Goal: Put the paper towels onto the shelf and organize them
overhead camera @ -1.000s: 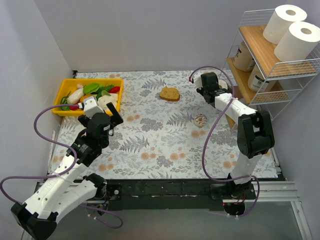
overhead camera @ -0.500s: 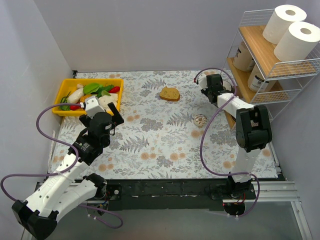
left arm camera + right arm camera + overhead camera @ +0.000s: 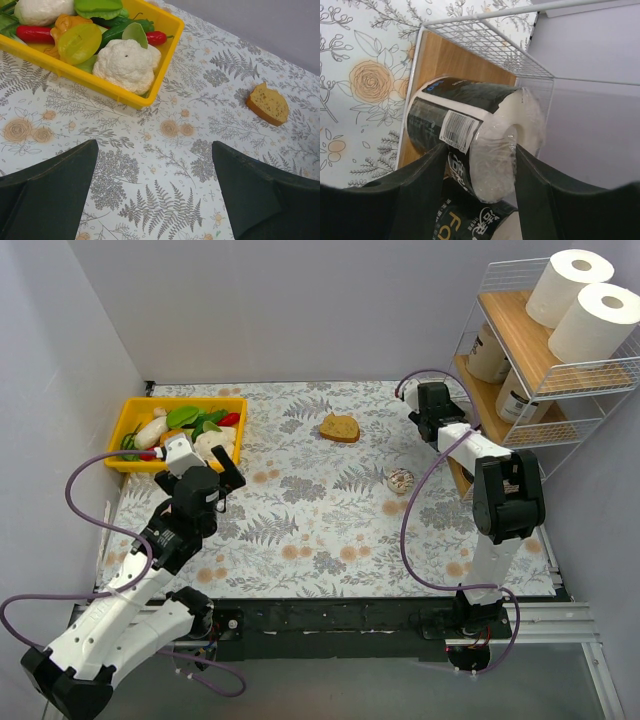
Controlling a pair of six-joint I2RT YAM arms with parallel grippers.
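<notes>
Right wrist view: we see right gripper (image 3: 479, 150) part open around a labelled roll (image 3: 465, 107), centre frame, at the shelf (image 3: 485, 42) — left gripper (image 3: 154, 145) gapes wide, bin (image 3: 100, 85) upper left.

- The shelf (image 3: 590, 375) stands at the upper right of the frame, at the right edge of the surface (image 3: 320, 530).
- Two paper towels (image 3: 568, 285) stand side by side on its top tier, and two more rolls (image 3: 489, 352) sit on the middle tier.
- A labelled roll (image 3: 465, 100) sits between the right gripper (image 3: 480, 147) fingers, over a shelf board.
- The bin (image 3: 180, 400) sits at the upper left.
- The bread slice (image 3: 340, 428) lies upper centre, with the disc (image 3: 400, 480) below and to its right.
</notes>
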